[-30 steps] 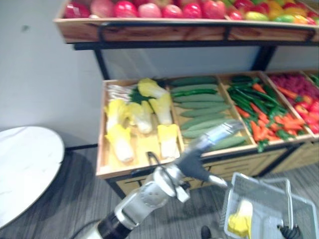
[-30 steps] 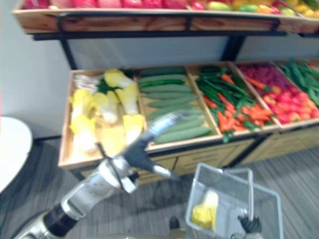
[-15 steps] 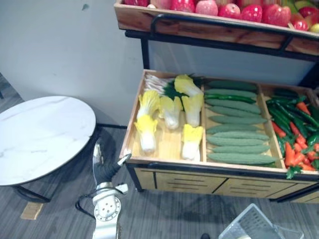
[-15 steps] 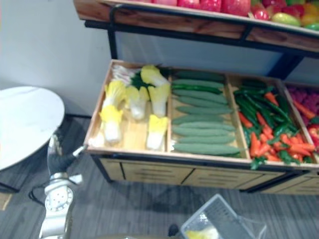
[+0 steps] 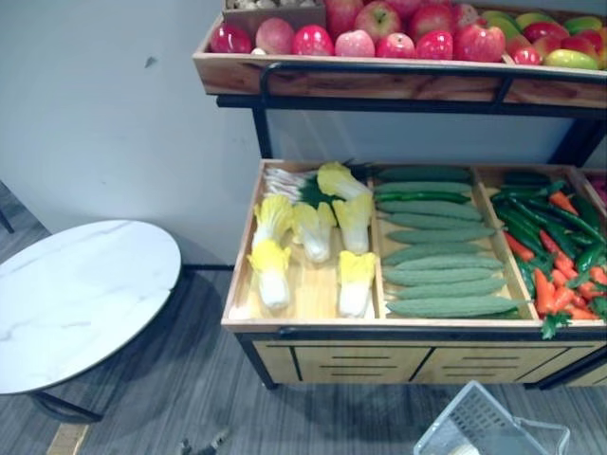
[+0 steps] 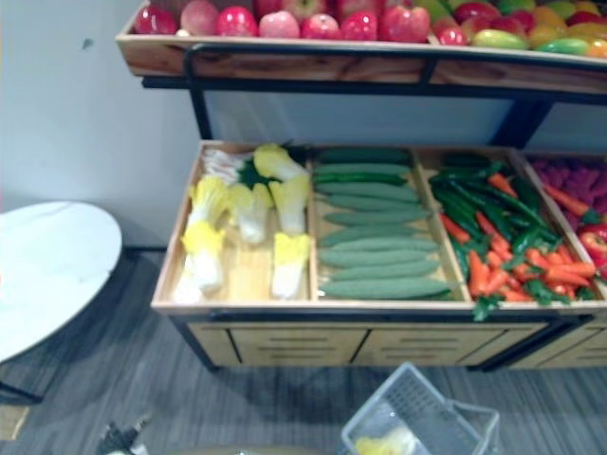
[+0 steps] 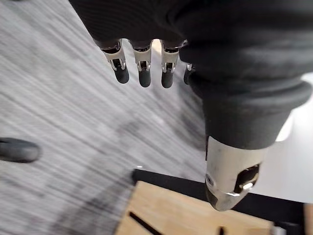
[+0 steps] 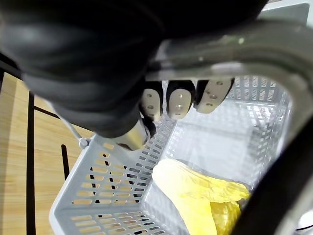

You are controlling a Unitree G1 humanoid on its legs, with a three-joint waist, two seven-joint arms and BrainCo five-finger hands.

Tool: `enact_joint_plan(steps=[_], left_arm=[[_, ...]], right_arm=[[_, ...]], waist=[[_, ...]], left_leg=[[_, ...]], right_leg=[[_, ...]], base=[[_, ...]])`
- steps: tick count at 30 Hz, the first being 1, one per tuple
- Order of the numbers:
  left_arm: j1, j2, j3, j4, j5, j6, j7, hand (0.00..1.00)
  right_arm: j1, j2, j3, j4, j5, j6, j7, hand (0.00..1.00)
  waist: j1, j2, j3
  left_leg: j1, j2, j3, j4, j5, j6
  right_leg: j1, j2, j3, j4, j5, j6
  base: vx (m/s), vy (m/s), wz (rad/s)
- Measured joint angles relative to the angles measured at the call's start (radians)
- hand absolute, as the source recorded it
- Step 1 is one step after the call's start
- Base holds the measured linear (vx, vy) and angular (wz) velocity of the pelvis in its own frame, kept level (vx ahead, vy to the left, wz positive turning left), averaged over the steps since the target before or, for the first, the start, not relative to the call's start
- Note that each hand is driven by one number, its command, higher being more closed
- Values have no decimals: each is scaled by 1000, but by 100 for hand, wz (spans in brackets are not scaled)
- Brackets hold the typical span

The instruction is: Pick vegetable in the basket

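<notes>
where the slotted grey plastic basket (image 8: 112,196) hangs from the robot's right hand (image 8: 178,103), a yellow-leaved chinese cabbage (image 8: 195,196) lies inside it on the basket's floor, leaning toward one side wall. that hand's fingers are curled round the basket's grey handle (image 8: 234,49), with their pale pads tucked just under the bar. the left hand (image 7: 142,63) is well off to the basket's left and low over the grey striped carpet (image 5: 190,389); its fingers hang straight and loose, spread slightly, and hold nothing.

just beyond the basket stands a wooden produce stand (image 5: 417,363) on a black metal frame, with drawer fronts along its base. its lower tray is split into compartments. the one farthest to the basket's left holds more yellow chinese cabbages (image 5: 313,232), loosely laid with bare wood between them. the compartment straight behind the basket holds long green cucumbers (image 5: 441,256) lined up side by side. the next one, behind and to the basket's right, holds green peppers mixed with orange carrots (image 5: 555,256). higher above the basket, the top shelf carries a row of red apples (image 5: 379,38). far to the basket's left, a round white marble-topped table (image 5: 76,294) stands against a plain grey wall (image 5: 114,114).
</notes>
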Motion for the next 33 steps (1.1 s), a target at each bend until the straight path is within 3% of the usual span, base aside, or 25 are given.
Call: enact_joint_plan(steps=[4,11,17,19,20,22,24,26,30,31,32,33], left_arm=[[5,5,35,76,80,7,-20,0],[-7,31,39,94,100,14,-19,0],[-34,25,-103,96,139,12,-25,0],[-52,29,-130,109,139,11,-28,0],[-59,30,-160,114,139,11,-28,0],[-62,35,-164,114,139,10,-27,0],[-90,41,-187,86,170,-3,-28,0],[-73,52,-204,77,176,-6,-28,0],[-68,79,-209,85,176,-4,-28,0],[-65,77,-198,86,176,-1,-28,0],[-64,76,-190,88,176,1,-29,0],[-56,59,-188,89,177,0,-31,0]], right_arm=[[-32,-4,-25,58,-3,-4,2,100],[-59,-14,-16,95,-3,-5,3,100],[-71,-29,-16,80,1,-9,3,100],[-81,-11,-12,59,2,-25,4,100],[-87,4,26,33,10,-32,3,100],[-93,27,73,-3,12,-37,3,100],[-130,29,94,-15,41,-40,0,100],[-132,15,113,7,50,-45,-18,100],[-139,13,132,27,48,-48,-18,100],[-150,12,132,33,47,-47,-17,100],[-151,6,132,42,45,-47,-15,100],[-151,-1,130,52,40,-45,-15,100]], waist=[[-11,0,-1],[-14,3,19],[-22,9,95],[-26,0,116],[-22,8,128],[-14,26,128],[-13,21,173],[-11,16,179],[-10,-6,177],[-10,-16,177],[-9,-7,175],[-9,5,173]], left_leg=[[17,1,6,-8,-4,-5],[50,1,28,-6,-17,-6],[-42,47,36,311,-192,14],[-62,54,68,358,-218,24],[-80,88,131,393,-248,30],[-82,118,220,367,-231,63],[-57,125,347,314,-185,94],[-1,117,457,255,-148,111],[16,110,594,257,-137,114],[18,121,640,287,-137,113],[20,124,655,292,-135,109],[18,135,672,281,-124,102]], right_leg=[[13,6,8,-13,1,2],[30,10,36,-14,1,1],[-49,10,94,189,-84,10],[-71,11,134,202,-59,16],[-110,44,166,190,28,-17],[-126,76,171,61,226,-25],[-210,34,-85,429,-16,-134],[-143,-29,-269,647,-143,-161],[-52,-110,-347,703,-207,-134],[-55,-106,-362,659,-224,-121],[-52,-83,-365,625,-223,-120],[-37,-29,-340,517,-221,-118]], base=[[53,-10,-5],[8,-12,-13],[-67,28,-18],[-130,113,-69],[-293,201,-130],[-243,178,-159],[-203,154,-139],[-149,135,-133],[-88,-40,-112],[-51,-167,-131],[-78,-214,-136],[-91,-231,-126]])
